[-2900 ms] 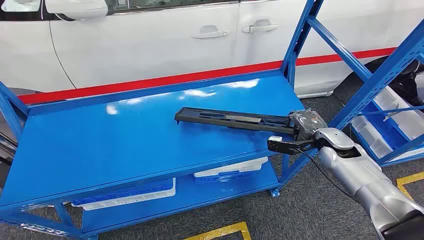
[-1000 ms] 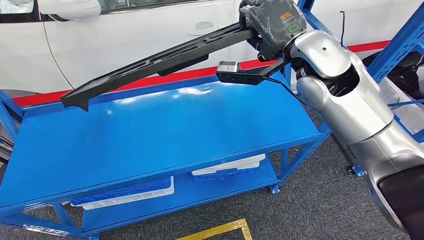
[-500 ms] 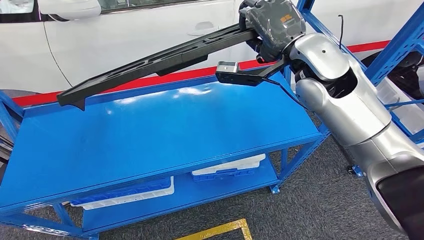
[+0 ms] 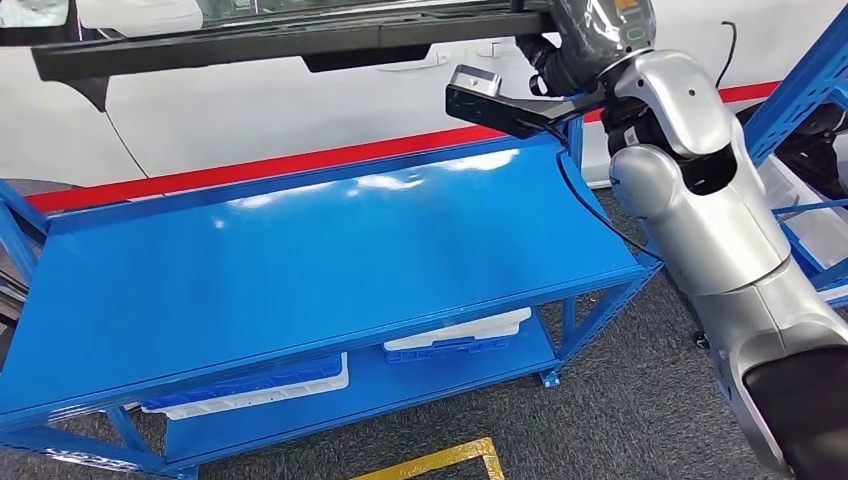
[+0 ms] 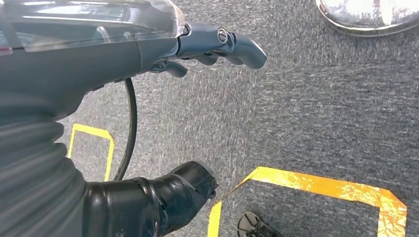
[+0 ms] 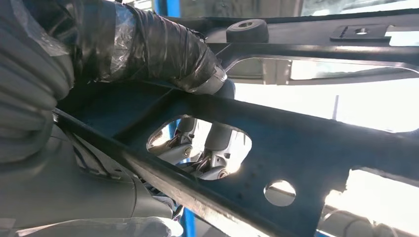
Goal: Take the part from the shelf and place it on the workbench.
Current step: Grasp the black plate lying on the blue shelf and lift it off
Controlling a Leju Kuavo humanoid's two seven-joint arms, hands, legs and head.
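Nearest, hanging over grey carpet (image 5: pixel 306 98) with yellow tape lines (image 5: pixel 316 182): left hand (image 5: pixel 148 49), fingers (image 5: pixel 232 44) held open, holding nothing. Further out, blue shelf (image 4: pixel 300 270) with a bare glossy top; white bins (image 4: pixel 460 335) on the lower level. Raised high above it, right hand (image 4: pixel 590 30), taped fingers (image 6: pixel 163 49) wrapped tight round one end of the long black part (image 4: pixel 280 40); part held roughly level, well clear of the shelf. Behind, white car (image 4: pixel 250 110) with a red stripe.
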